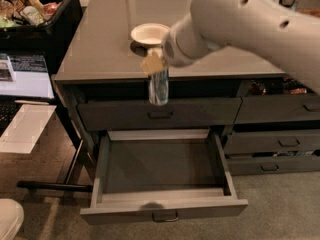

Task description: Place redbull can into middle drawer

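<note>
The redbull can [159, 88], slim and silver with blue patches, hangs upright in the air in front of the top drawer front, above the open middle drawer [162, 204]. My gripper [154, 64] holds the can by its top, at the end of my white arm [240, 24] that reaches in from the upper right. The middle drawer is pulled out wide; its box shows nothing inside, and its small loop handle [165, 216] sits at the front centre.
A white bowl [149, 34] stands on the grey countertop [100, 49] behind the arm. A black bin of snacks [30, 9] is at the upper left. Closed narrower drawers [280, 144] are on the right. A monitor [25, 76] and paper are on the left.
</note>
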